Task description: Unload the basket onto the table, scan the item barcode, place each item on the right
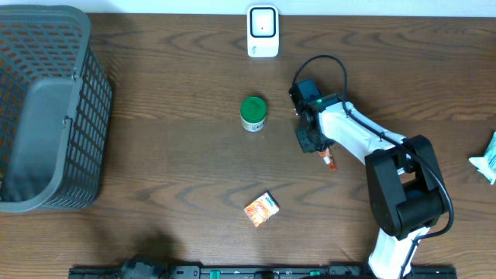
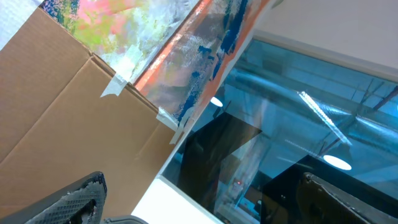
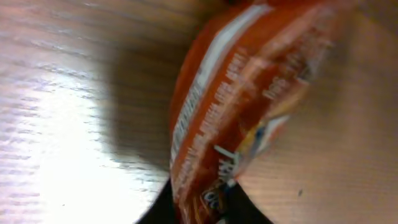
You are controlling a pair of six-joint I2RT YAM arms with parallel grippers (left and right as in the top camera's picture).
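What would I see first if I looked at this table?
The white robot arm right of the middle, its right tool touching or nearly touching a small orange packet. Then the big grey basket at the left edge of the table, and a green-lidded tub in the middle.

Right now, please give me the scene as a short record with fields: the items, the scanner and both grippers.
scanner: white scanner, top centre of the overhead view
held item: orange sachet
right gripper: right gripper closed on one end of the sachet
left gripper: left gripper open, nothing between its fingers
loose items: green-lidded jar; small orange packet; white-teal packet at the right edge
container: grey basket, left side
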